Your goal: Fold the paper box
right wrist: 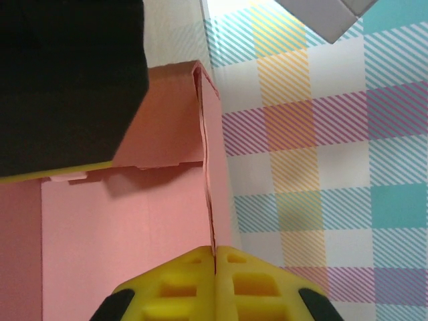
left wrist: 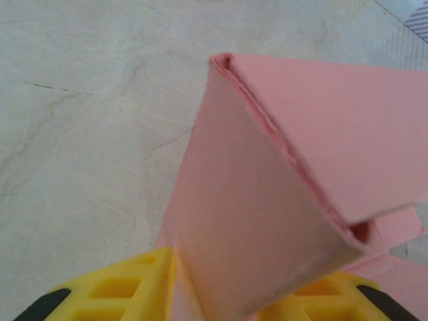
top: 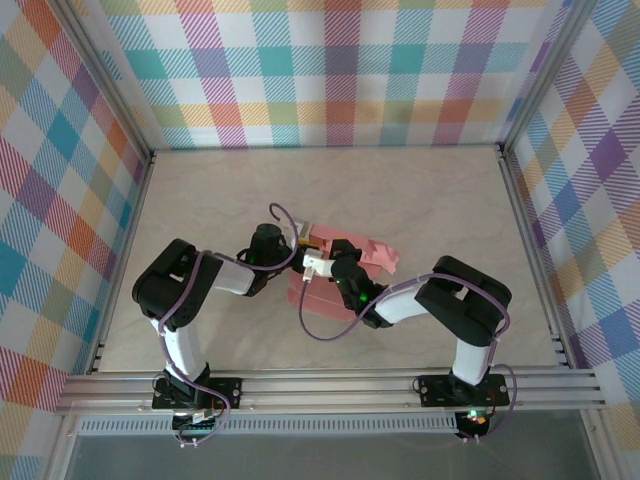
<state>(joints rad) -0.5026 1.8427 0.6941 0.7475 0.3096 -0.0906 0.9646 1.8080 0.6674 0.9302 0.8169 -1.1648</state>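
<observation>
The paper box (top: 378, 254) is salmon-pink card, partly folded, at the middle of the table between both arms. My left gripper (top: 300, 250) reaches in from the left. In the left wrist view a doubled wall of the paper box (left wrist: 267, 221) stands up between its yellow fingers (left wrist: 127, 287), with my left gripper (left wrist: 234, 284) part open around it. My right gripper (top: 336, 264) comes from the right. Its yellow fingers (right wrist: 174, 287) are pressed together on the thin upright edge of the paper box (right wrist: 134, 221), so my right gripper (right wrist: 215, 257) is shut on that edge.
The beige table top (top: 430, 200) spreads bare behind and beside the box. Checked walls (top: 330, 70) close off the back and both sides. Aluminium rails (top: 330, 385) run along the near edge. A black arm part (right wrist: 67, 80) looms at the upper left of the right wrist view.
</observation>
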